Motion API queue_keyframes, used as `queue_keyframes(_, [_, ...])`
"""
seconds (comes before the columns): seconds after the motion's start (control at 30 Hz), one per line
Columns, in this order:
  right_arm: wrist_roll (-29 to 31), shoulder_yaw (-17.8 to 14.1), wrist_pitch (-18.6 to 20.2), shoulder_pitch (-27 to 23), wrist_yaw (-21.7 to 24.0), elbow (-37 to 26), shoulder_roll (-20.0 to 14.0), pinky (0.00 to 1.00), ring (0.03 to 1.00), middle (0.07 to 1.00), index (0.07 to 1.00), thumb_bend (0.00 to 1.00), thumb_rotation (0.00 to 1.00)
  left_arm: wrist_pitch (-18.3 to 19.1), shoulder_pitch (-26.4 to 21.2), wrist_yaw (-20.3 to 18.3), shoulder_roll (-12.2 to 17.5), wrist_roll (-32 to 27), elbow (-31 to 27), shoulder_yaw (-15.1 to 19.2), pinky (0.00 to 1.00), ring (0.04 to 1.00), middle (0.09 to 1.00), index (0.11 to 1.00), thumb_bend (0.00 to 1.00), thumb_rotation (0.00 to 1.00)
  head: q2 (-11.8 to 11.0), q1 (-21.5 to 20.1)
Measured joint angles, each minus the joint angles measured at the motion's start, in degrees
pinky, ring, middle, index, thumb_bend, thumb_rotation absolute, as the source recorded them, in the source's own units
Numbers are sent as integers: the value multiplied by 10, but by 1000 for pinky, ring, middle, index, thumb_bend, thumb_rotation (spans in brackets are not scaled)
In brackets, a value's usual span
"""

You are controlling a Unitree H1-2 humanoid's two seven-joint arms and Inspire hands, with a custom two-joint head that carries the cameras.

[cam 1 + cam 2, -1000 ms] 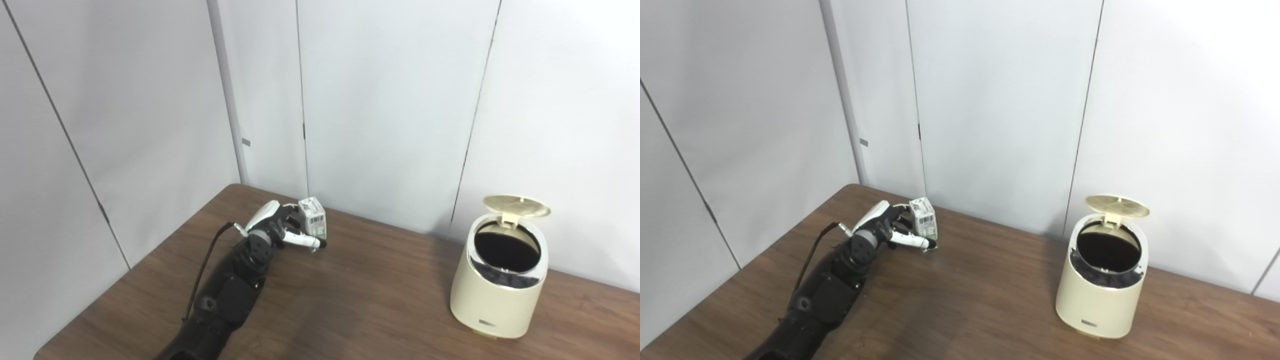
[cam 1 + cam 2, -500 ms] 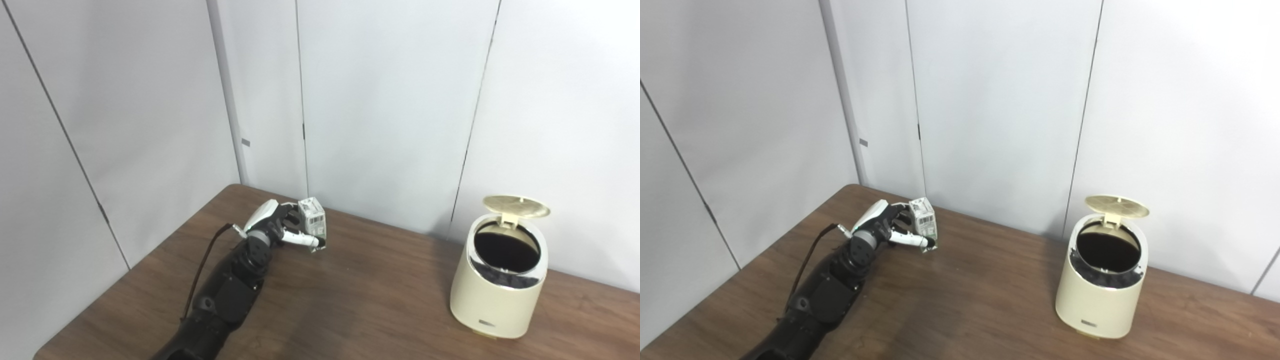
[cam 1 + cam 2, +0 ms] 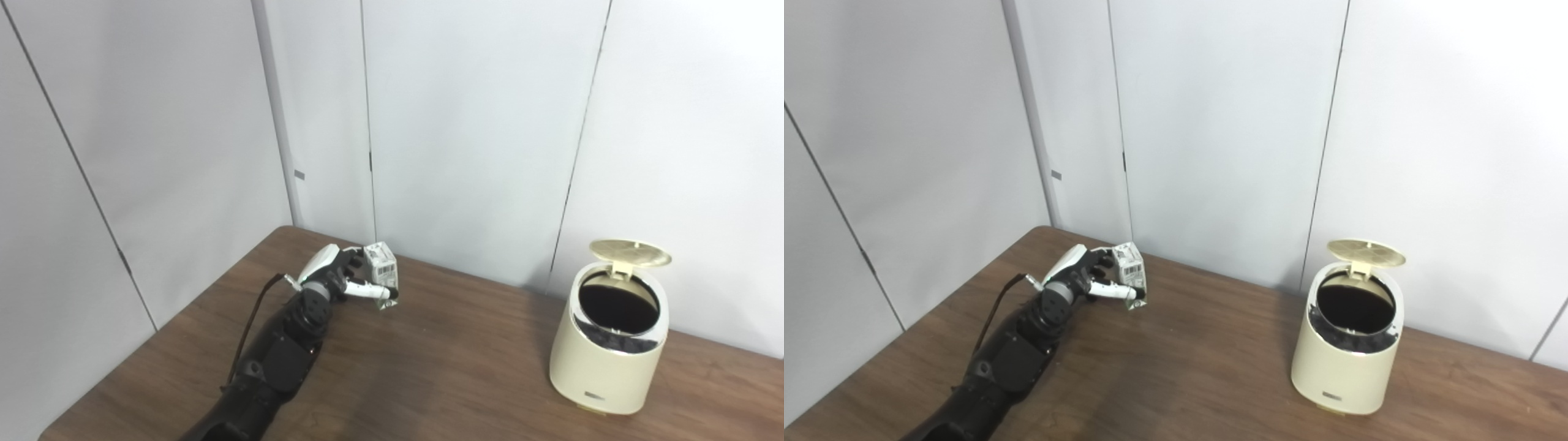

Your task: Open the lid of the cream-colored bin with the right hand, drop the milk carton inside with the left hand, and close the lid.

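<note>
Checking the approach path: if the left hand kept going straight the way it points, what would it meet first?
The left hand points up-right toward the wall panels, already shut on the milk carton. Past the carton, probably the wall; the bin sits well off that line.

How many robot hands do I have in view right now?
1: the left hand, at the table's far left, gripping the milk carton. The right hand is out of frame.

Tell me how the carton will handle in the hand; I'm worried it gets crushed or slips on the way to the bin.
The carton looks small and thin-walled, so it is probably light and could dent under a hard squeeze. The left hand wraps its flat sides, which should resist slipping. It sits tilted in the grasp, so it may twist a little during the carry to the bin.
</note>
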Motion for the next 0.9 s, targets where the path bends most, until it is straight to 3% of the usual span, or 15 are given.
queue_keyframes(0.17, [-1, 0, -3, 1, 0, 0, 0, 364, 523, 572, 534, 825, 792, -22, -2, 9, 0, -7, 17, 1, 721, 818, 841, 892, 997, 322, 0, -4])
queue_keyframes(0.37, [-2, 1, 2, 6, 0, -10, 6, 355, 512, 561, 529, 840, 784, -54, -2, 24, -2, -44, 36, 18, 724, 823, 834, 867, 934, 230, 4, -4])
queue_keyframes(0.47, [-2, 1, 4, 6, 0, -10, 7, 353, 512, 562, 528, 847, 788, -77, -2, 42, -10, -60, 46, 34, 655, 749, 769, 803, 870, 101, 4, -4])
queue_keyframes(0.53, [-2, 1, 7, 6, 0, -11, 8, 351, 511, 564, 528, 837, 790, -99, -2, 67, -23, -75, 56, 55, 561, 646, 676, 712, 842, 21, 4, -6])
queue_keyframes(0.67, [-3, 2, 14, 7, 0, -15, 11, 354, 516, 568, 531, 835, 796, -149, -2, 129, -51, -94, 83, 79, 489, 562, 568, 626, 786, 0, 4, -7])
queue_keyframes(0.7, [-4, 2, 14, 7, 0, -15, 11, 353, 516, 569, 532, 823, 798, -161, -2, 139, -55, -95, 89, 81, 495, 560, 521, 605, 646, 0, 4, -7])
queue_keyframes(0.73, [-5, 2, 14, 7, 0, -15, 11, 351, 515, 569, 531, 822, 798, -168, -2, 148, -59, -96, 93, 83, 492, 558, 506, 594, 599, 0, 4, -7])
queue_keyframes(0.9, [-10, 2, 24, 10, 0, -21, 14, 346, 515, 567, 530, 824, 800, -184, -2, 168, -63, -105, 102, 85, 484, 553, 490, 578, 551, 0, 4, -9])
